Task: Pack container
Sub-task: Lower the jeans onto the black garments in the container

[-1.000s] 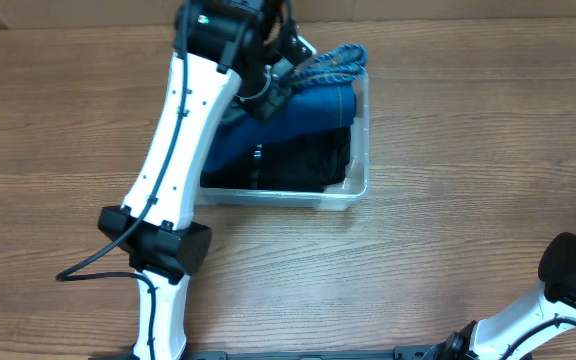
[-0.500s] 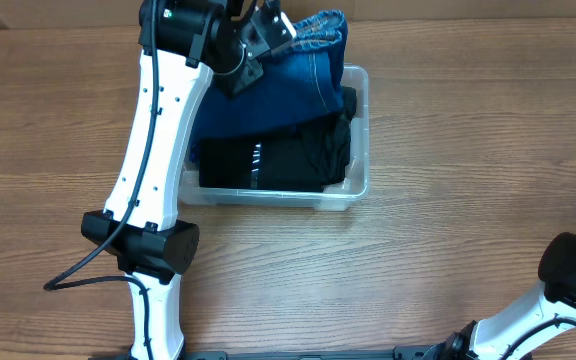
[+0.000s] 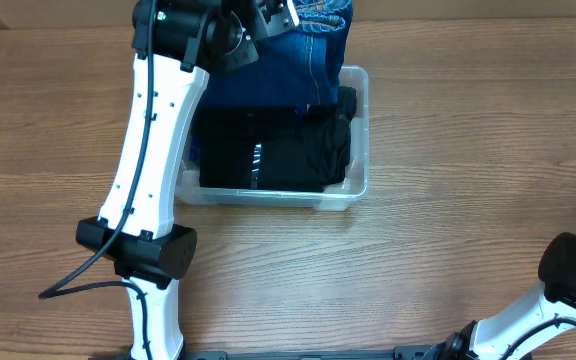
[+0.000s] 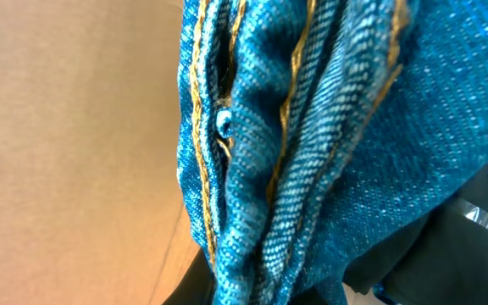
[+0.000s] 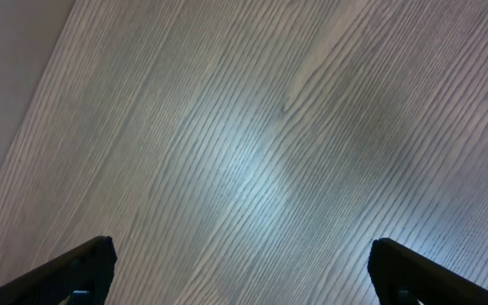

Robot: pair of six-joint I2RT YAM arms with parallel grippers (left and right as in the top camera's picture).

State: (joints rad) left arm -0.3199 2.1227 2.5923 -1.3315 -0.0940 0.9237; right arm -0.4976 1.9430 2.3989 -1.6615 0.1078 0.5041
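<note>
Wood-grain table [image 3: 468, 250], container [image 3: 360, 185] near far edge, black cloth [image 3: 268, 160] inside. Left gripper [image 3: 286, 14] pinches jeans [image 3: 313, 60] at its far rim; right gripper [image 5: 242, 271] spread wide over the wood

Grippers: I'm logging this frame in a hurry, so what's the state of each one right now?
Left gripper: closed on the blue jeans.
Right gripper: open, holding nothing, with the wooden table below it.

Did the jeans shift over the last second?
Yes. In the overhead view the jeans have moved up-frame; their waistband now lies beyond the far rim of the container, which stayed put.
</note>
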